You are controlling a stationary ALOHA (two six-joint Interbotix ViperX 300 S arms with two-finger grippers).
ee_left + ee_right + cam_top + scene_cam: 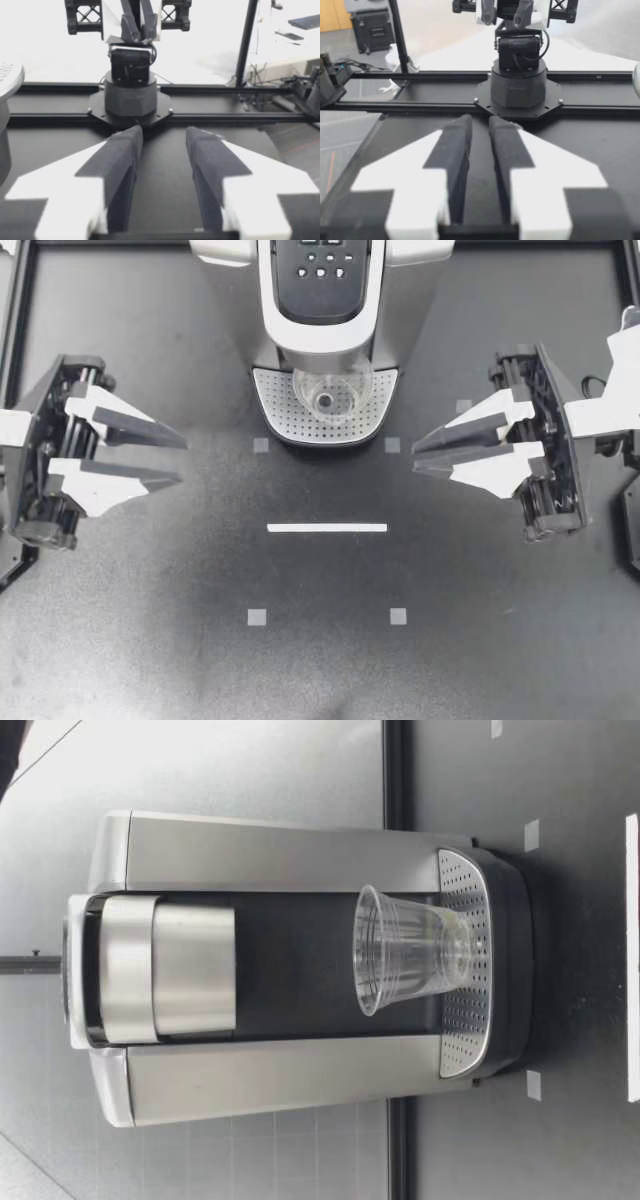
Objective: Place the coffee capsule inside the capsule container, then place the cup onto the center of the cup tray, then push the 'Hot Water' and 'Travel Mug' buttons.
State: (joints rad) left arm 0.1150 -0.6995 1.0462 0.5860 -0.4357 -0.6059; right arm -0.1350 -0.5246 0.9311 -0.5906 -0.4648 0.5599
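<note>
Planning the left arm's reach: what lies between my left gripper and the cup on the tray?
In the top view, only bare table and the perforated drip tray lie between my left gripper and the cup.

Clear plastic cup (333, 392), ribbed along its wall, is standing upright with its mouth open upward on the cup tray (290, 410), near the tray's middle and partly under the head (322, 340) of the machine (230, 250). In the low view the cup (410, 950) is resting with its base touching the cup tray (460, 880), well below the head (165, 970). The tray, a silver perforated plate in a dark rim, is lying flat at the machine's foot. The head, a silver block, is sitting closed, hiding any capsule container. Buttons (320, 272) are showing as small pale marks on a black panel atop the machine; which is which cannot be told.
</note>
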